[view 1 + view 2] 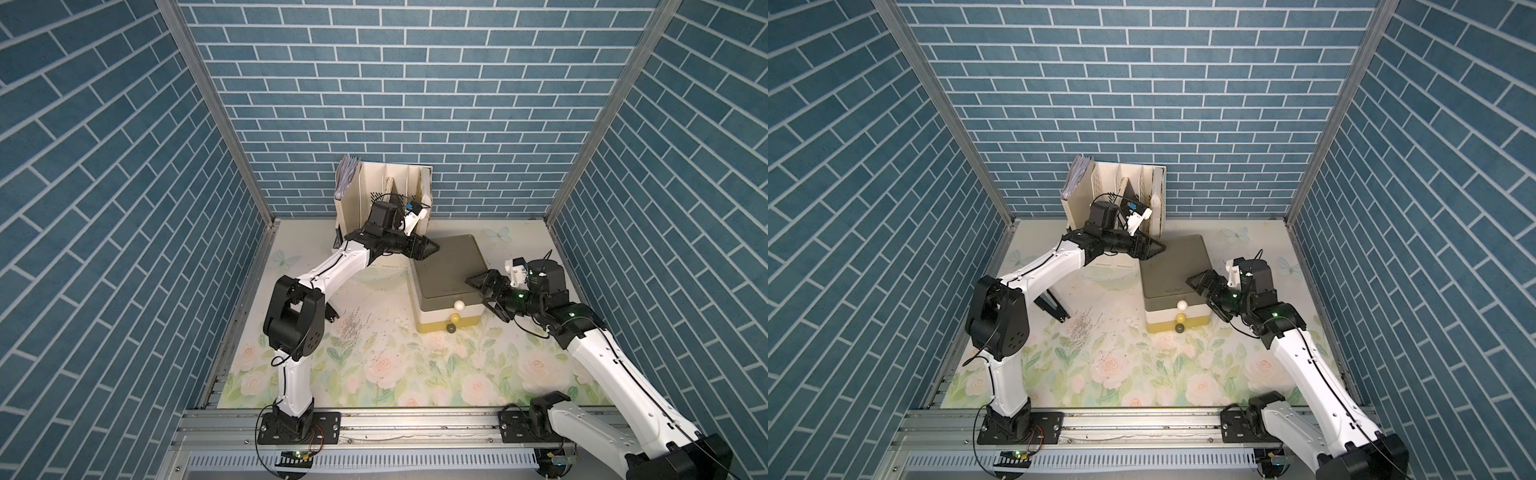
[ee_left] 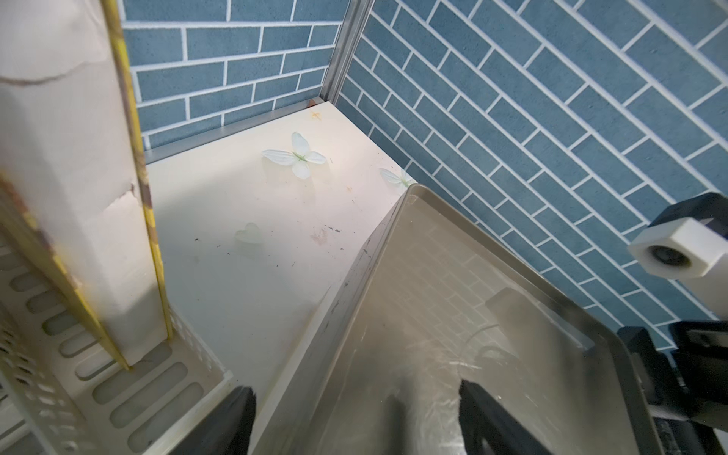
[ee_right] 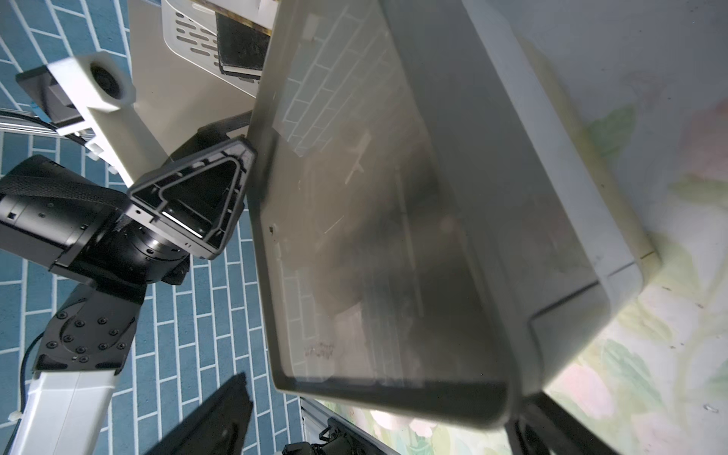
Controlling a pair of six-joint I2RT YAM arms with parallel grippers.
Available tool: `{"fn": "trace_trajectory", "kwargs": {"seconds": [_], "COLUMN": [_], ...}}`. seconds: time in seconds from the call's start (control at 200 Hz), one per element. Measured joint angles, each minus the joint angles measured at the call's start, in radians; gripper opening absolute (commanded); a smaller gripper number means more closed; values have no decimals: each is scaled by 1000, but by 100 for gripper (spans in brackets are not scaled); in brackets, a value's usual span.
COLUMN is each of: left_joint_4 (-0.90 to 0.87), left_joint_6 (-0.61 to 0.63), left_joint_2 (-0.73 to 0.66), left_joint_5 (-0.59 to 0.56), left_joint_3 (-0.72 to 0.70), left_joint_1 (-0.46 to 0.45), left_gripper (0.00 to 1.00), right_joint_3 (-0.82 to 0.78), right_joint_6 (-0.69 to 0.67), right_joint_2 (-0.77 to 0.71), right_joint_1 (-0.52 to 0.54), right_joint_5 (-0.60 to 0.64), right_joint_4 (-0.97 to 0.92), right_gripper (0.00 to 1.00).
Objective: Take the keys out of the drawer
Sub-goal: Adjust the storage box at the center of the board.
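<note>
My left pincer (image 1: pixel 430 248), fingers apart, straddles the far corner of the drawer unit (image 1: pixel 444 266). My right pincer (image 1: pixel 480 291), also apart, brackets its near right corner. The drawers are shut, knobs (image 1: pixel 459 304) just beside the right pincer. The keys are hidden, so I cannot tell their heading. A file rack (image 1: pixel 399 187) crowds behind the left pincer; the floral mat (image 1: pixel 374 353) lies open nearer my end.

Left end effector (image 1: pixel 431 248) and right end effector (image 1: pixel 484 293) both gape, arms extended.
</note>
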Motion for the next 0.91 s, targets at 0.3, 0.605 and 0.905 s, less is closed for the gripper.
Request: {"fn": "trace_trajectory", "kwargs": {"seconds": [0.3, 0.605, 0.905], "left_joint_4": [-14, -10, -16], "left_joint_6": [34, 49, 53], "left_joint_2": [4, -2, -6], "left_joint_5": [6, 9, 10], "left_joint_3": [4, -9, -16], "left_joint_1": [3, 5, 7], "left_gripper": [78, 79, 79], "right_joint_3": [14, 63, 154], "right_joint_6": [7, 6, -33], "right_joint_2": [47, 105, 185], "right_joint_1": [6, 6, -2], "right_joint_5": [1, 9, 89], "right_joint_4": [-16, -64, -102], "right_gripper": [100, 100, 100]}}
